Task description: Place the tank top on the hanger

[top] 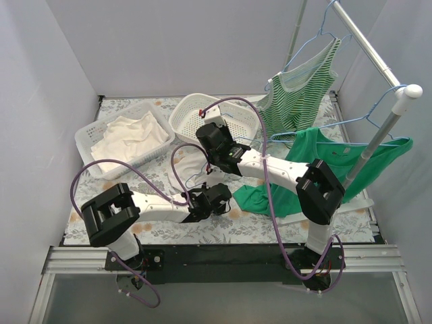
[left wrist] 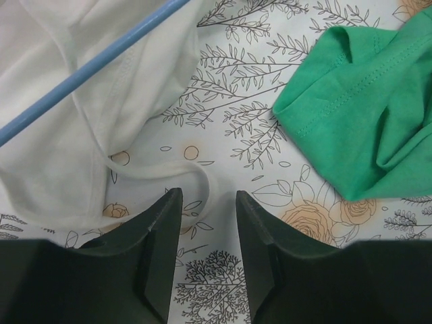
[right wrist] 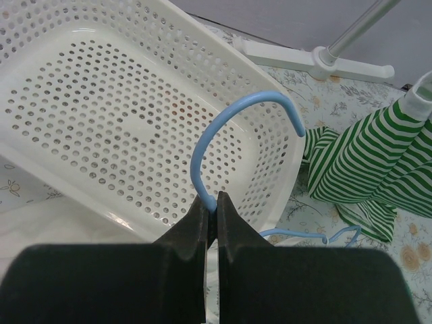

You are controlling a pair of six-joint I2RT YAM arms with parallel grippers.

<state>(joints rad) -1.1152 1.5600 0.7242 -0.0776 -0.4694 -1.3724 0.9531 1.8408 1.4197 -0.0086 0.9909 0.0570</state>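
"Two grippers are to be logged. Right one?"

"The right gripper (right wrist: 216, 214) is seen clamped on the hanger (right wrist: 226, 128), pinched at the base of its curved hook, jaws pressed together on the wire. The hook is held upright in front of the perforated white basket (right wrist: 101, 101)."

"Left?"

"The left gripper (left wrist: 208, 243) is seen with jaws apart and nothing held. It is pointed down at the floral table (left wrist: 229, 101). A thin strap loop of the tank top (left wrist: 67, 142) is seen at the fingertips; contact cannot be told."

"Tank top location?"

"It is spread flat mid-table, somewhat toward the near edge, with a blue bar of the hanger laid across it. The hem of a green top (left wrist: 364, 115) is seen just beside it, toward the right edge, not touching."

"Other items?"

"A green-and-white striped top (right wrist: 378, 175) is hung at the far right corner. A bin (top: 86, 132) with cream cloth is placed near the far left corner."
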